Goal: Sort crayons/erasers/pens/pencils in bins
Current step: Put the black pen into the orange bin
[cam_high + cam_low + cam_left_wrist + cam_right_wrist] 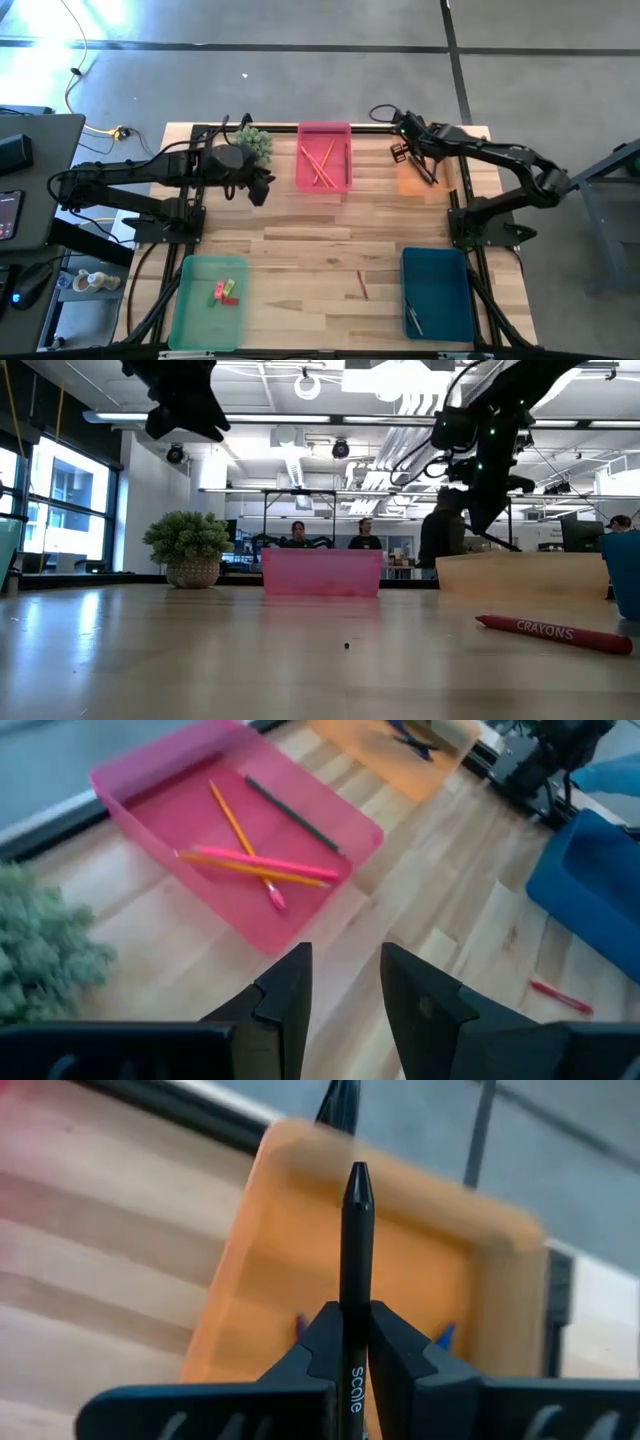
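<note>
Two arms raised off the surface. Right gripper over orange bin, fingers pinching a black pen. Left gripper beside pink bin, fingers narrowly parted, holding nothing; pencils lie inside.

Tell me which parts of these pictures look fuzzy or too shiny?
In the right wrist view, the orange bin is soft, while the black pen in the right claw is sharper. In the left wrist view, the plant is smeary. In the low view, the near table is blurred and windows glare. In the high view, bright light washes out the floor's corner.
</note>
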Controlling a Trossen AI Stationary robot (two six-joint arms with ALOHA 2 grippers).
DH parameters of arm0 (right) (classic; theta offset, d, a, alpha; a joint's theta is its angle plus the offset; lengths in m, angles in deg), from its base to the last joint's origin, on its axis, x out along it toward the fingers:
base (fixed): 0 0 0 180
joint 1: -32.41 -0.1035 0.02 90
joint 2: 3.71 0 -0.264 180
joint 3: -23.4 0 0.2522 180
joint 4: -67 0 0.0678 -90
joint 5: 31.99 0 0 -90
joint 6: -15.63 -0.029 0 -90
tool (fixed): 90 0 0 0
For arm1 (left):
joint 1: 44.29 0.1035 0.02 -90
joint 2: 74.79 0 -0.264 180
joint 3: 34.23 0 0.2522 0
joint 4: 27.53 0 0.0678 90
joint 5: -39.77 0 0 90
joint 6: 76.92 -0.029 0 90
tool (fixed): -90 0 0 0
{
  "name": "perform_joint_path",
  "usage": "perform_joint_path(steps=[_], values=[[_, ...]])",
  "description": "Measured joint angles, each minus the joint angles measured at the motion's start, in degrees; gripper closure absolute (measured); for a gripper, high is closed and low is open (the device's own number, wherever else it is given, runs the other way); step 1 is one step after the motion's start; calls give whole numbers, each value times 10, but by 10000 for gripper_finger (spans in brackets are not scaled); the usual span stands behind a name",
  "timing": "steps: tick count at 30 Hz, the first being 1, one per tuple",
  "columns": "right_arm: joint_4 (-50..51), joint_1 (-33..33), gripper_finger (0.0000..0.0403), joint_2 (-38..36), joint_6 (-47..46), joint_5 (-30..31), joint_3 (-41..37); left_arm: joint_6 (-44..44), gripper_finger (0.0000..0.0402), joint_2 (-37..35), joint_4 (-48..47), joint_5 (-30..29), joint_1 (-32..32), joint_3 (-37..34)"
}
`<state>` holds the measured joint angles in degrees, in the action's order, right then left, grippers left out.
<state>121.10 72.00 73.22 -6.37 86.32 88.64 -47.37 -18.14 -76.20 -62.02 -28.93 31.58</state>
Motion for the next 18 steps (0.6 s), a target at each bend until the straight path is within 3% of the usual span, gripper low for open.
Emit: perform_joint_path(steps=[4,14,18], values=[[3,14,391,28,-6,-50,0,-42,291,0,26,-19,0,0],[37,15,390,56,-80,-107,0,-202,291,0,157,-55,2,0],[45,15,365,56,-98,-126,0,-258,291,0,199,-58,14,0]])
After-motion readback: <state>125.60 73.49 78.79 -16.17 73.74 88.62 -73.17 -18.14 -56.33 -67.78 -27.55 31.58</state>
